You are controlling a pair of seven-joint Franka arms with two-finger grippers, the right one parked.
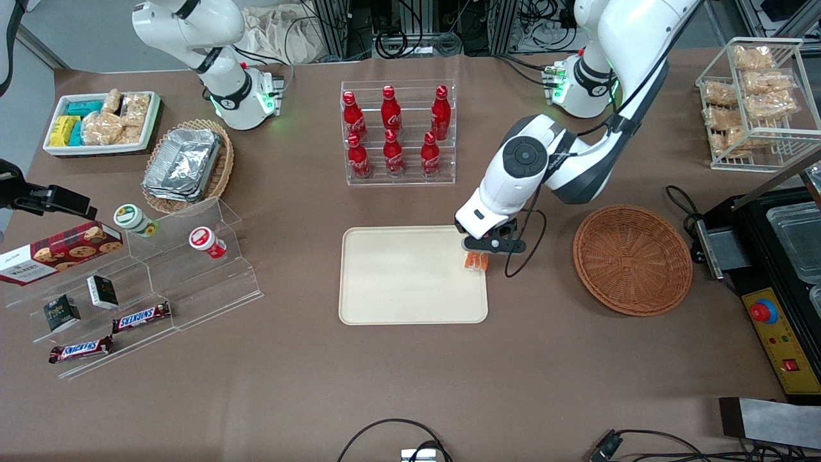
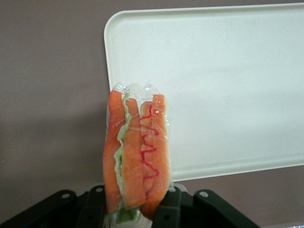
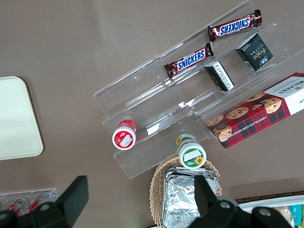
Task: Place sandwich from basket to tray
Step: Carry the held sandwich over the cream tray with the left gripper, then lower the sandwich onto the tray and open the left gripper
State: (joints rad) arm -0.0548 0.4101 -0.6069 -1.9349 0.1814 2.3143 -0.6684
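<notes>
Your gripper [image 1: 478,254] is clamped on the sandwich [image 2: 135,164], fingers [image 2: 95,204] pressed against its two sides, cut edge with orange and green filling facing the wrist camera. You hold it over the tray's [image 1: 410,301] corner nearest the basket [image 1: 632,260]. That basket sits beside the tray toward the working arm's end. Farther from the front camera stands a rack of red bottles [image 1: 397,131].
</notes>
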